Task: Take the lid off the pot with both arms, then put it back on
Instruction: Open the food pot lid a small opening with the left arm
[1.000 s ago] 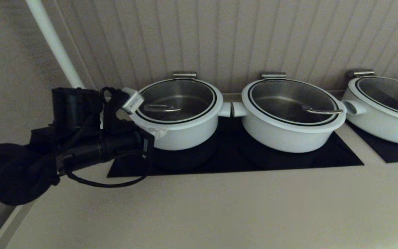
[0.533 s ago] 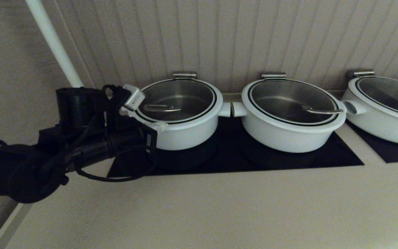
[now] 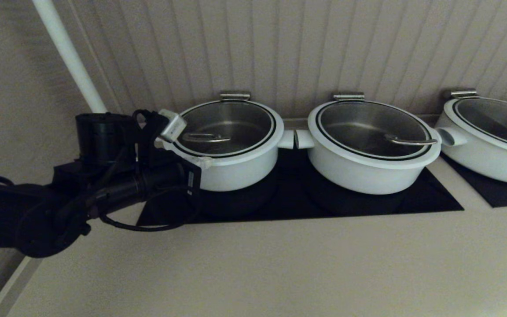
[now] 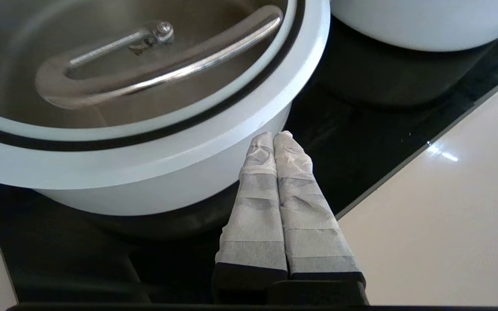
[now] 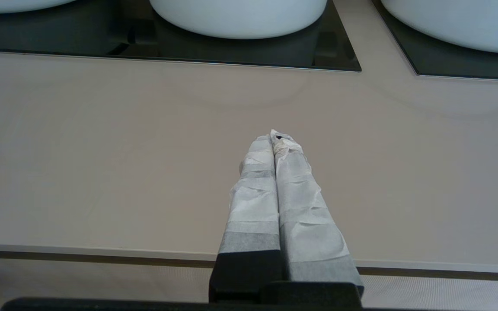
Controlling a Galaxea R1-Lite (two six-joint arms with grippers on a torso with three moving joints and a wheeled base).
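The pot (image 3: pixel 236 169) is the leftmost white one, narrower and deeper, on the black cooktop. The lid (image 3: pixel 225 127) sits on it, clear glass with a white rim, a black ring and a steel wire handle (image 3: pixel 205 138). My left gripper (image 3: pixel 205 163) is shut and empty, its taped fingertips against the pot's front-left side just under the rim. The left wrist view shows the gripper (image 4: pixel 274 136), the pot (image 4: pixel 145 172) and the lid handle (image 4: pixel 158 73). My right gripper (image 5: pixel 275 137) is shut and empty above the beige counter near its front edge, out of the head view.
A wider white pot (image 3: pixel 368 163) with a lid stands right beside the task pot, their side handles nearly touching. A third pot (image 3: pixel 486 154) is at the far right. A white pole (image 3: pixel 66 53) rises behind my left arm. The ribbed wall is close behind.
My left arm has shifted a little right, bringing its shut fingertips closer under the pot's rim. The lid and pots have not moved.
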